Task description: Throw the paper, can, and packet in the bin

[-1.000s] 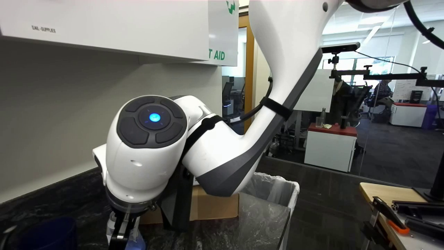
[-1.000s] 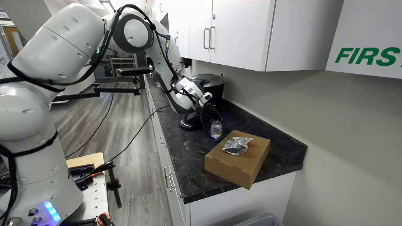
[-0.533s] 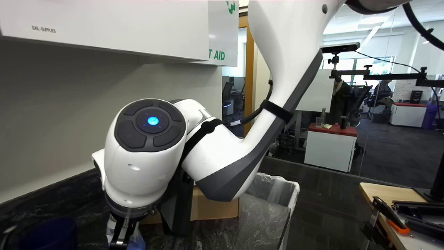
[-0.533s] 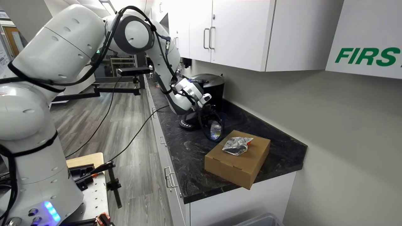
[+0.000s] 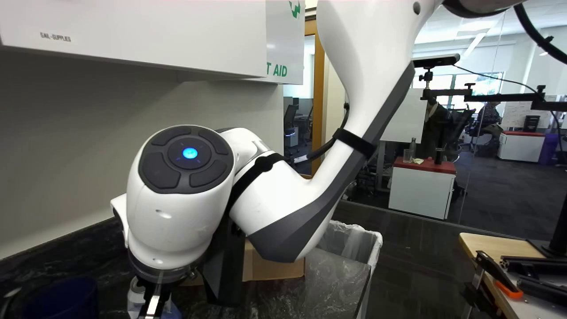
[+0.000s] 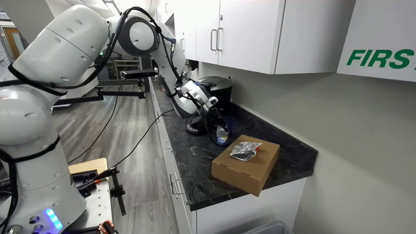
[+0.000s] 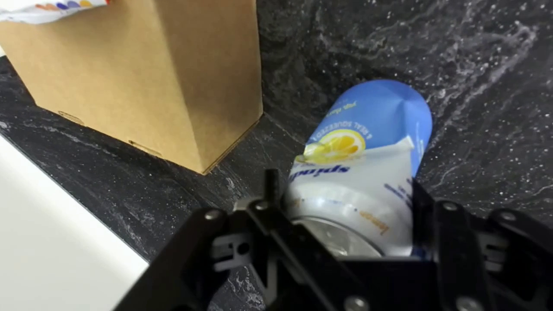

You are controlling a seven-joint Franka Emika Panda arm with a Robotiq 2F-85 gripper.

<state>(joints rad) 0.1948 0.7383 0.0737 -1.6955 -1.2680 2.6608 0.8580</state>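
In the wrist view, your black two-fingered gripper (image 7: 345,194) pinches the blue-and-white cylindrical metal drink can (image 7: 360,168) by its sides; you can't tell whether the can's base bears on the black marbled counter (image 7: 475,108). In an exterior view, the crinkled silver foil-like packet (image 6: 245,151) lies on the brown cardboard box (image 6: 242,166), so you have both can and packet left to bin. In an exterior view, the whitish, plastic-lined, squarish waste bin (image 5: 378,247) stands past the counter's end; its bottom is hidden and you can't make out the paper, so whether that's binned is unclear.
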